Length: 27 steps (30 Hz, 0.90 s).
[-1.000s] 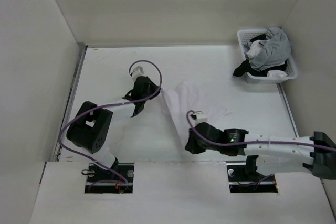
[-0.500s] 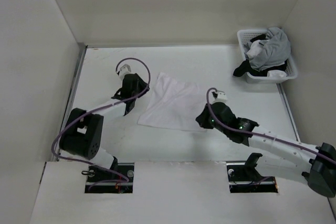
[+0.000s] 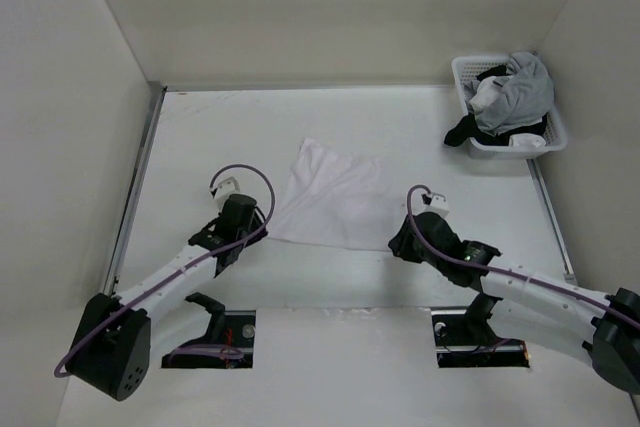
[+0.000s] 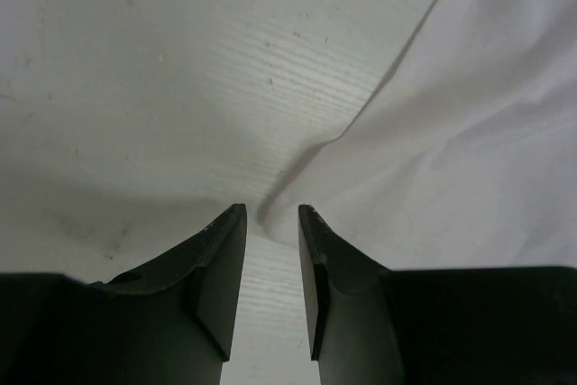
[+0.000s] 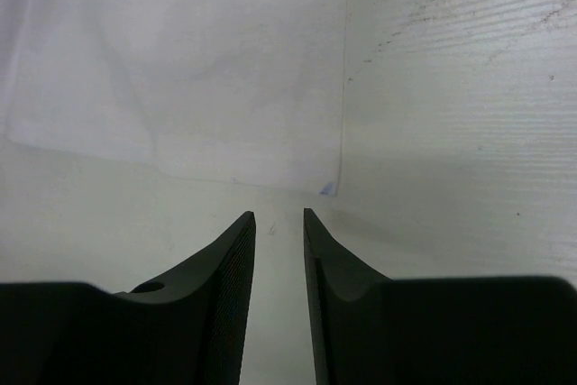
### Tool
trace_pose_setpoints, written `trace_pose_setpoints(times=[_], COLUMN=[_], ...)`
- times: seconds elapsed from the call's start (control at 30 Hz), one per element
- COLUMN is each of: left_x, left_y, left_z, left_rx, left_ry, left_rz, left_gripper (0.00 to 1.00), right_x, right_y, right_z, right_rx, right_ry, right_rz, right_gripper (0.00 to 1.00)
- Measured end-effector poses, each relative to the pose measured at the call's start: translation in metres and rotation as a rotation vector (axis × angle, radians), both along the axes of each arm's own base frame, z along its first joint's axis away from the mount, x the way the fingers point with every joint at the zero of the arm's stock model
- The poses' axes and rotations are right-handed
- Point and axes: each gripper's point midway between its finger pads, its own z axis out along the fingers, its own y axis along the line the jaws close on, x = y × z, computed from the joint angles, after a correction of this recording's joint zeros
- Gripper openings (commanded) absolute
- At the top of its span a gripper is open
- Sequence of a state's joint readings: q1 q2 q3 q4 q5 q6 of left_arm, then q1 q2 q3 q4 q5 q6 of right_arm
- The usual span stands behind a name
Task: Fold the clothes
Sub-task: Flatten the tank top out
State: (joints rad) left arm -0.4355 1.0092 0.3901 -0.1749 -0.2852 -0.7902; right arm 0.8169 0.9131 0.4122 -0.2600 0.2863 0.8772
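Two arms reach in low over the white table from the near edge, and between them lies the clothes, a thin white garment spread flat near the middle of the surface in a rough four-sided shape, with soft wrinkles across it. On the left side, the left gripper sits just short of the near left corner of the fabric. Its fingers stand apart with the cloth's corner and bare table showing through the gap, and nothing is pinched. From that wrist's view the cloth's edge runs away up and to the right, and the corner just ahead of the tips bulges slightly off the table. On the other side the right gripper hangs just off the near right corner of the garment, jaws likewise parted by a narrow gap and holding nothing. The hem ends a little ahead of its tips, and a tiny bluish speck shows at that corner. Neither gripper touches the fabric as far as I can see. Well apart from all this, in the far right corner of the table, a white plastic basket holds a grey garment heaped over a black garment, with some white cloth showing among them.
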Motion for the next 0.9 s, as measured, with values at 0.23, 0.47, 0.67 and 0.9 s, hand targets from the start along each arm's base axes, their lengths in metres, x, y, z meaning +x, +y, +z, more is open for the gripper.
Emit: trace_pose_setpoints(times=[0.23, 0.47, 0.67, 0.9], left_x=[-0.015, -0.004, -0.001, -0.005], left_y=[-0.009, -0.013, -0.011, -0.011], left_z=[-0.023, -0.023, -0.025, -0.013], left_rx=[0.048, 0.052, 0.055, 0.040], left_ry=[0.099, 0.082, 0.079, 0.044], left_rz=[-0.048, -0.040, -0.032, -0.041], left_gripper=[0.30, 0.26, 0.08, 0.04], right_x=[0.000, 0.001, 0.004, 0.005], right_y=[0.000, 0.000, -0.004, -0.013], right_z=[0.000, 0.001, -0.005, -0.025], right_rx=[0.007, 0.014, -0.007, -0.066], right_ry=[0.001, 0.000, 0.009, 0.062], right_rz=[-0.008, -0.014, -0.042, -0.088], right_gripper=[0.34, 0.44, 0.45, 0.45])
